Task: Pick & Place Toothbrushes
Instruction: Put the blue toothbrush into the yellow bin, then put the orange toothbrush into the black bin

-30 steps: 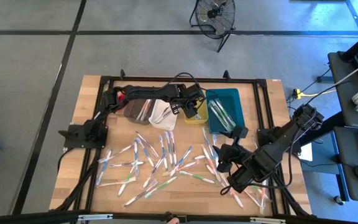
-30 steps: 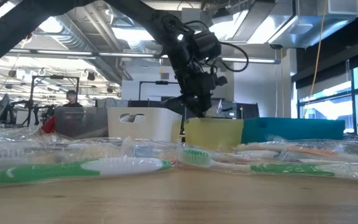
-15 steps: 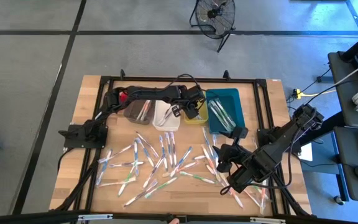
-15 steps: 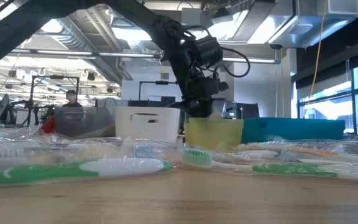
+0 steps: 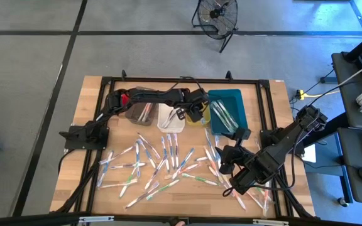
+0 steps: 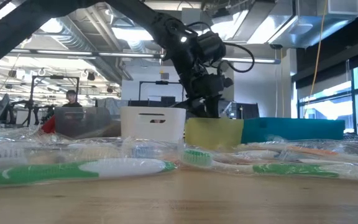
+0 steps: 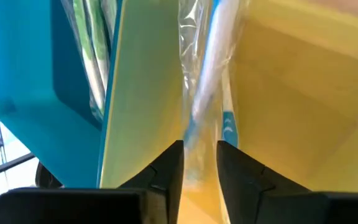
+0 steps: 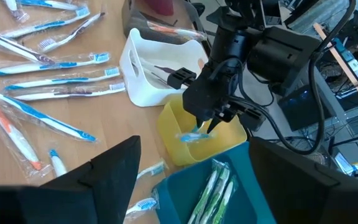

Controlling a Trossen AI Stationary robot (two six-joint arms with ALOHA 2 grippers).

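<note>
Many wrapped toothbrushes lie scattered on the wooden table. My left gripper reaches down into the yellow bin, open by a narrow gap. A blue toothbrush in clear wrap stands between its fingers, its lower end inside the bin. My right gripper hovers open above the loose toothbrushes at the table's right, with nothing in it. My left gripper has one finger on either side of the wrapped blue toothbrush's handle. It comes from above, slanting down into the yellow bin. Whether the fingers touch the wrap I cannot tell.
Four bins stand in a row at the far side: grey, white, yellow, and teal with green toothbrushes in it. A small red object lies behind the grey bin. A black frame borders the table.
My left gripper has moved a little toward the table's right edge and sunk lower into the yellow bin. The white bin has slid slightly toward the yellow one and now sits straighter.
</note>
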